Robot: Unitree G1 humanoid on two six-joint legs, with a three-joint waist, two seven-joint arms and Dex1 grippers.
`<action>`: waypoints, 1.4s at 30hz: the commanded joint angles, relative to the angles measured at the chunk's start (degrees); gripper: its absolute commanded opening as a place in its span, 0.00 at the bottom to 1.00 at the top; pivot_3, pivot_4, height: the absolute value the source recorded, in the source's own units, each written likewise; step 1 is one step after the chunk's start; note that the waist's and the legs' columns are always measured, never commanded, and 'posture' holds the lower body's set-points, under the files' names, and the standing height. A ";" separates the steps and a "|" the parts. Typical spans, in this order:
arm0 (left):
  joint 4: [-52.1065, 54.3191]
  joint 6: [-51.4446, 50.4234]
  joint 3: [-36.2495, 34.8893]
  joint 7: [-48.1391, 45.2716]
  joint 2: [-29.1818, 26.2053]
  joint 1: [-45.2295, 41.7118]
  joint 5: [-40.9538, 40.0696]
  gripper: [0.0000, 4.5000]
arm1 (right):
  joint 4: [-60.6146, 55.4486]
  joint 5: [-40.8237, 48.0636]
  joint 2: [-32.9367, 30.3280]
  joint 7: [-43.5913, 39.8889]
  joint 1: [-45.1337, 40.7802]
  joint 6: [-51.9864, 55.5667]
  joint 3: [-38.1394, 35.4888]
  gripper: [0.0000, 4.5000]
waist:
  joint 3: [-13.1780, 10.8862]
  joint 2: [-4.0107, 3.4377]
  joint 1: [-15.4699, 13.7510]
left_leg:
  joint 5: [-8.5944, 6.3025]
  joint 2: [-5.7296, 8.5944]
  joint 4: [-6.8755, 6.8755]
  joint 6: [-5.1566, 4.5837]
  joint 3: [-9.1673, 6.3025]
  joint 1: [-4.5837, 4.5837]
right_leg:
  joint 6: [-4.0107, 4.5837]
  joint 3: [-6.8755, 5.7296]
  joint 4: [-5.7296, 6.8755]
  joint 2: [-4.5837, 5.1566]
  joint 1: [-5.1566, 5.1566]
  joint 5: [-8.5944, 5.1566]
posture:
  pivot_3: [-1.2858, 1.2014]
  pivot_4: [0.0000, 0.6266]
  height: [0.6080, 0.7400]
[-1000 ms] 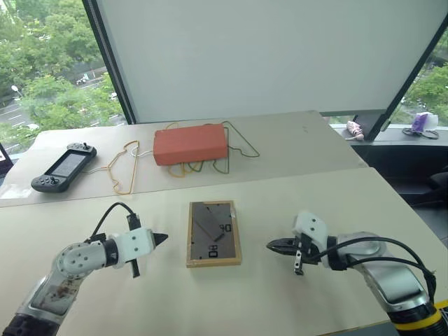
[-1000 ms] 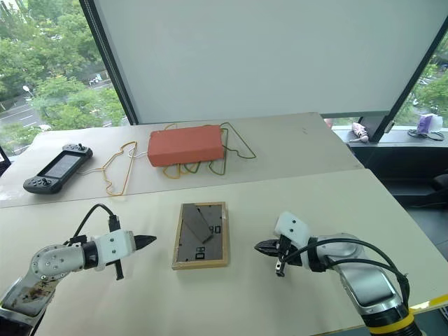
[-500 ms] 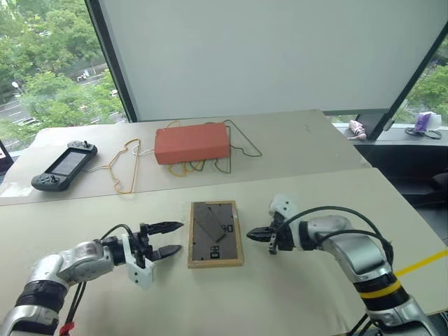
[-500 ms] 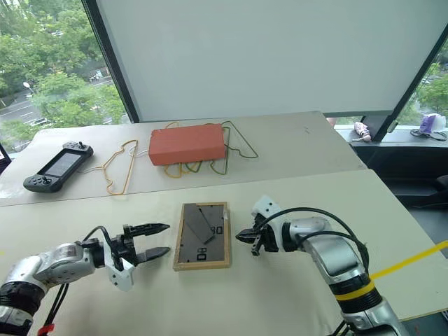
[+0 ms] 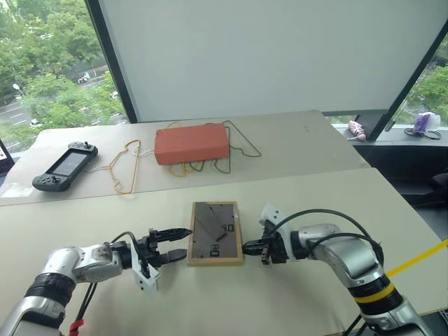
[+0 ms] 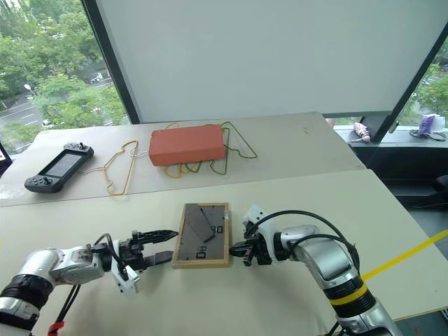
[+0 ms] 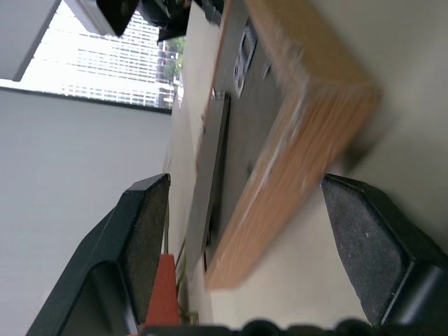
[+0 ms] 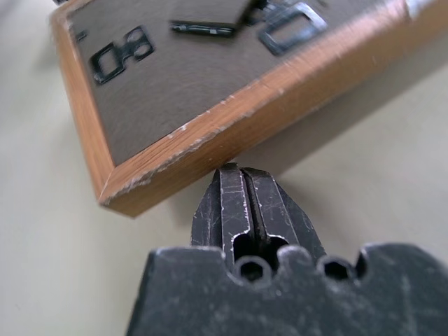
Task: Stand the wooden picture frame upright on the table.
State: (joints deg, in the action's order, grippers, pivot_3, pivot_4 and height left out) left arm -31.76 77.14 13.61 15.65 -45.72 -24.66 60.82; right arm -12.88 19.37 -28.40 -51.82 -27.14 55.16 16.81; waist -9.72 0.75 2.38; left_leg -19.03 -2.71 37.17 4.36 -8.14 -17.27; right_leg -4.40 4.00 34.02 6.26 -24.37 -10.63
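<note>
Left eye view: frame (image 5: 215,233) lies back-up on table (image 5: 294,294), open left gripper (image 5: 176,243) beside its left edge, closed right gripper (image 5: 246,246) at its right edge.

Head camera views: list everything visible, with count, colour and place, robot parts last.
wooden picture frame: one, light wood with dark grey back up, lying flat on the near table between the grippers
table: two, beige, near and far
box: one, orange-red, far table, centre
wire hangers: several, yellow and green, beside and under the box
handheld game console: one, black, far table, left
left gripper: one, black fingers, open at the frame's left edge
right gripper: one, black fingers, shut at the frame's right edge
</note>
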 commanded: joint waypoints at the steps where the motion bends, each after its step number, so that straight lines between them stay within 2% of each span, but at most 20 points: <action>1: 0.48 0.99 3.09 1.73 -0.79 -0.20 1.38 0.82 | 0.22 0.53 0.47 0.52 -1.57 -1.11 -0.02 0.00 | 0.00 -0.01 0.02 | 0.00 0.00 0.00 0.01 0.00 0.02 | 0.00 0.00 0.00 0.00 0.00 0.00 | 0.52 0.24 1.00; 11: 0.02 -0.89 4.81 4.34 -2.22 -0.46 0.16 0.82 | -0.25 0.44 -1.25 0.40 -0.62 -1.73 0.81 0.00 | 0.01 -0.01 0.01 | 0.05 0.00 -0.01 0.09 0.00 0.00 | -0.02 0.00 0.01 0.00 -0.01 0.01 | 0.52 0.24 1.00; 13: -0.28 -0.76 5.26 4.43 -2.32 -0.56 -0.32 0.70 | -0.23 0.54 -1.42 0.47 -0.55 -1.70 0.72 0.00 | 0.01 -0.01 0.01 | 0.04 0.00 -0.02 0.08 0.00 0.00 | -0.02 -0.01 0.00 0.00 -0.01 0.01 | 0.52 0.24 1.00; 14: -0.27 -0.73 5.60 4.16 -2.40 -0.61 -0.45 0.68 | -0.31 0.49 -1.58 0.49 -0.49 -1.80 0.75 0.00 | 0.01 -0.01 0.04 | 0.04 0.00 -0.02 0.08 0.00 0.00 | -0.02 -0.01 0.00 0.00 -0.01 0.01 | 0.52 0.24 1.00; 16: -0.39 -0.75 6.13 4.26 -2.57 -0.73 -0.65 0.49 | -0.49 0.59 -1.74 0.63 -0.34 -1.79 0.52 0.00 | 0.01 -0.02 0.02 | 0.03 0.00 -0.02 0.05 0.00 0.01 | -0.02 -0.01 0.00 0.00 -0.01 0.01 | 0.52 0.24 1.00; 19: 0.31 -1.58 6.31 5.47 -2.73 -0.63 0.01 0.27 | -1.61 0.91 -2.67 0.70 0.19 -1.50 -0.11 0.00 | 0.02 -0.03 -0.04 | 0.02 0.00 -0.01 0.03 0.00 0.02 | -0.02 0.00 -0.01 0.01 0.01 0.01 | 0.52 0.24 1.00; 23: 2.31 -3.61 6.43 7.84 -2.95 -0.29 2.04 0.26 | -3.21 1.54 -4.72 0.68 1.28 -1.35 -2.51 0.00 | 0.02 -0.03 -0.07 | 0.02 0.00 -0.01 0.03 0.00 0.00 | -0.02 0.00 -0.01 0.01 0.03 0.01 | 0.52 0.24 1.00; 26: 3.85 -6.48 6.53 10.90 -3.14 -0.18 4.47 0.26 | -0.17 0.52 -9.23 0.52 0.64 -3.11 -6.35 0.00 | 0.02 -0.03 -0.20 | 0.02 0.00 0.00 0.03 0.00 0.00 | -0.02 -0.01 -0.02 0.02 0.02 0.01 | 0.52 0.24 1.00; 29: 5.46 -8.12 7.16 13.63 -3.49 -0.19 6.42 0.26 | 5.08 1.48 -10.70 1.41 -5.07 -3.73 -10.96 0.00 | 0.00 -0.05 -0.27 | 0.01 0.06 0.00 0.02 0.00 0.00 | -0.03 0.00 -0.03 0.10 0.02 0.01 | 0.52 0.24 1.00; 32: 6.88 -9.57 8.04 15.89 -3.84 -0.38 8.11 0.26 | 8.44 2.88 -8.76 1.74 -11.28 -3.33 -12.27 0.00 | -0.05 -0.24 0.14 | 0.01 0.07 -0.06 0.01 0.03 -0.08 | -0.01 0.02 0.03 0.10 0.01 0.03 | 0.52 0.24 1.00; 33: 6.97 -9.97 8.35 16.34 -3.85 -0.52 8.30 0.26 | 9.33 3.98 -7.14 1.52 -13.82 -2.08 -12.22 0.13 | -0.05 -0.25 0.16 | 0.01 0.07 -0.18 0.01 0.03 -0.03 | -0.02 0.02 0.06 0.10 0.02 0.02 | 0.52 0.24 1.00; 34: 6.99 -10.27 8.76 16.75 -3.88 -0.74 8.53 0.26 | 10.19 4.72 -5.66 1.18 -15.91 -1.34 -11.87 0.16 | -0.05 -0.26 0.24 | 0.02 0.05 -0.22 -0.01 0.02 0.01 | -0.02 0.02 0.09 0.08 0.02 0.02 | 0.52 0.24 1.00; 39: 6.99 -11.23 10.23 17.95 -3.89 -1.62 8.86 0.26 | 16.34 9.03 2.82 0.47 -23.42 5.56 -10.28 0.56 | -0.04 -0.29 0.11 | 0.13 0.07 -0.16 0.19 0.02 0.04 | -0.01 0.01 0.07 0.12 -0.04 0.05 | 0.52 0.24 1.00; 42: 7.46 -11.69 10.82 18.34 -4.03 -1.78 8.83 0.26 | 23.55 8.04 6.63 -0.94 -26.50 5.10 -7.59 0.77 | -0.05 -0.31 -0.13 | 0.18 0.08 -0.16 0.27 0.02 -0.03 | -0.03 -0.02 0.12 0.14 -0.08 0.12 | 0.52 0.24 1.00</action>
State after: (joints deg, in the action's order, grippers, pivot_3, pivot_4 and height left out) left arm -25.02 67.00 23.93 33.15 -49.52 -25.97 69.68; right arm 7.53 27.23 -22.35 -51.51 -51.84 60.37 8.63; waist -9.76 0.44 2.24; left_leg -18.84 -2.60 37.00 4.64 -8.13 -17.33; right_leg -4.45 3.98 34.11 6.42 -24.45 -10.50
